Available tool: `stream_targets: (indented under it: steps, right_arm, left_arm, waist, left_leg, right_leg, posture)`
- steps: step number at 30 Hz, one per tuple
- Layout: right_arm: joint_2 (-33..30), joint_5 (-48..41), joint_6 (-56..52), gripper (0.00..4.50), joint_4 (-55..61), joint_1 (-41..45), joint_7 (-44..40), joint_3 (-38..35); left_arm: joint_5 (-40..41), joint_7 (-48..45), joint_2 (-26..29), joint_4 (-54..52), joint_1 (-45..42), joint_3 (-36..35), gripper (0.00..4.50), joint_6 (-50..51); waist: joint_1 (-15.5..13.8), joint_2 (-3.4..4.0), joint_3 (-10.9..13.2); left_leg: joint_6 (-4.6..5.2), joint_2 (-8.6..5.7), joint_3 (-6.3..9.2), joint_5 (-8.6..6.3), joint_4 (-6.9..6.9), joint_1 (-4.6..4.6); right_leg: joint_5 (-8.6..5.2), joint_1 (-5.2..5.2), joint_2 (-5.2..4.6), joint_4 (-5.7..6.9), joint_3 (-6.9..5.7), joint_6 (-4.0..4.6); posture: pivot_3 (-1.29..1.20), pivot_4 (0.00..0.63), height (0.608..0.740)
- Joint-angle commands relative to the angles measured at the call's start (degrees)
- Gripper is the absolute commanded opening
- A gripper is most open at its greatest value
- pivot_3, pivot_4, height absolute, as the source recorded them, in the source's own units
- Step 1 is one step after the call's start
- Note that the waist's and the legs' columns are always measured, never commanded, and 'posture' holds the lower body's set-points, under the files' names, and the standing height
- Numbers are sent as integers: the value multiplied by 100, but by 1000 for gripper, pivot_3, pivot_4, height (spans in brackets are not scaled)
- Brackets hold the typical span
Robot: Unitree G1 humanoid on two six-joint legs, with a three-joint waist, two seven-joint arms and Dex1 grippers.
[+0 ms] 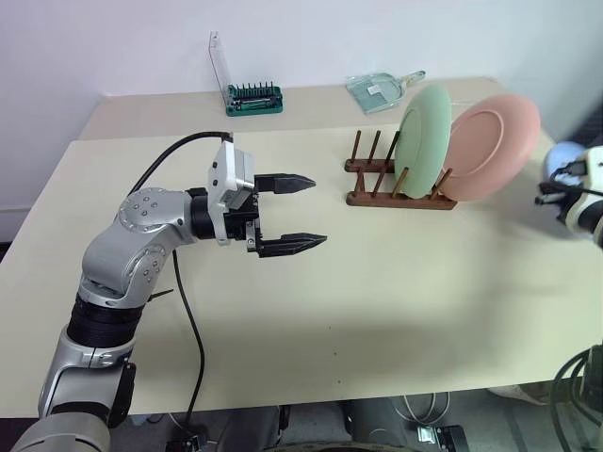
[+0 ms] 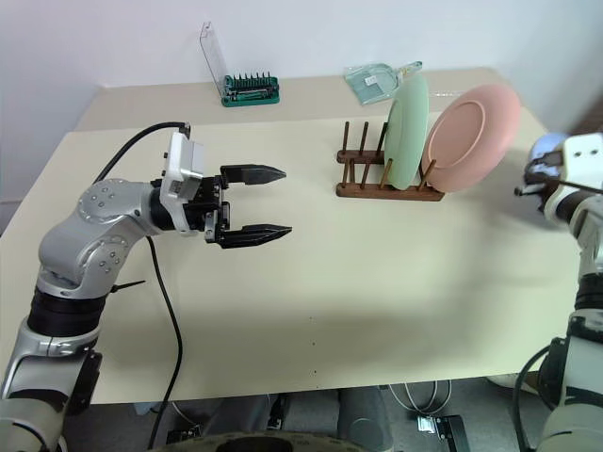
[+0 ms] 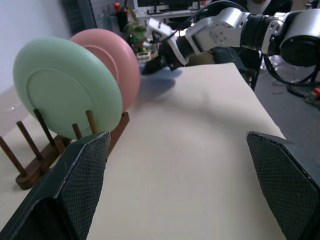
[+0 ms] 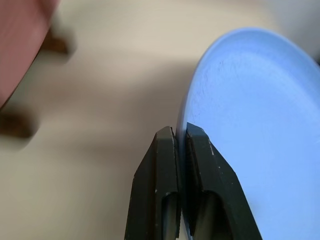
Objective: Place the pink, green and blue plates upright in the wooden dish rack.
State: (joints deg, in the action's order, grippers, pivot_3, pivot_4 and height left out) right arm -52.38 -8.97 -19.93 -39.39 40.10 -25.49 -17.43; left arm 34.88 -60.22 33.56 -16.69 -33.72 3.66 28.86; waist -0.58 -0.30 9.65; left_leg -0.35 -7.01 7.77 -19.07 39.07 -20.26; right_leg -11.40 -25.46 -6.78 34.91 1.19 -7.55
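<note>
The wooden dish rack (image 1: 375, 185) stands on the beige table at the back right. The green plate (image 1: 422, 141) stands upright in it, and the pink plate (image 1: 495, 146) leans upright just behind at the rack's right end. My left gripper (image 1: 318, 211) hovers open and empty over the table, left of the rack, pointing at it. At the far right, off the rack's right end, my right gripper (image 4: 179, 131) is shut on the rim of the blue plate (image 4: 250, 125). A small part of the blue plate (image 2: 546, 146) shows at the head view's right edge.
A green screwdriver-bit holder (image 1: 252, 99) with its clear lid raised stands at the table's back. A clear plastic scoop (image 1: 382, 89) lies behind the rack. Several free pegs (image 1: 358, 151) stand at the rack's left end.
</note>
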Motion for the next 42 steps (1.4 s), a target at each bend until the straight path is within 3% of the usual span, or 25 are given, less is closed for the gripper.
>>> stream_targets:
  steps: [1,3,6,9,15,23,32,42]
  right_arm:
    - [-102,63,681,45,8,587,451,-219]
    - [77,-322,848,45,131,877,175,-390]
    - [620,-1615,687,45,883,1320,-608,-968]
    - [960,-2357,750,45,1463,1696,-783,-1341]
    - [1537,-4072,-340,45,2274,2455,-485,-1802]
    - [2425,-6574,-2217,45,2944,2309,691,-2200]
    - [3094,-7807,-2623,45,3739,1588,1432,-1918]
    - [3466,-7544,-2580,45,3812,808,1206,-1173]
  left_arm:
    - [72,49,-2,-20,-125,-147,4500,13]
    - [34,93,-8,-12,-121,-151,4500,-11]
    - [66,153,-24,-1,-117,-188,4500,16]
    - [81,215,-28,-7,-101,-244,4500,17]
    - [24,256,9,59,-121,-331,4500,-70]
    - [-92,261,79,200,-167,-448,4500,-251]
    - [-373,45,449,586,-64,-616,4500,-708]
    - [-459,39,447,798,-109,-638,4500,-890]
  waist:
    - [7,1,0]
    - [18,1,1]
    - [73,-1,2]
    - [125,4,3]
    - [92,6,4]
    - [121,11,2]
    - [124,16,0]
    - [137,17,-1]
  left_leg:
    - [0,0,0,0,-2,0]
    - [0,1,0,0,-3,0]
    - [0,4,0,0,-5,1]
    - [0,6,3,0,-8,0]
    - [0,2,15,0,-6,-12]
    - [0,4,14,0,-7,-9]
    - [0,2,15,0,-7,-13]
    - [1,2,12,0,-8,-14]
  right_leg:
    - [0,0,1,0,0,0]
    - [0,-1,1,0,0,0]
    - [0,2,5,-4,0,0]
    - [0,0,6,-1,-1,0]
    - [0,-7,3,-5,-5,0]
    - [0,-11,2,5,-3,2]
    - [0,-18,1,9,-3,2]
    - [0,-21,1,12,-3,2]
  posture:
    - [0,150,740]
    - [0,150,740]
    - [0,150,740]
    - [0,150,740]
    - [0,150,740]
    - [0,150,740]
    - [0,150,740]
    - [0,150,740]
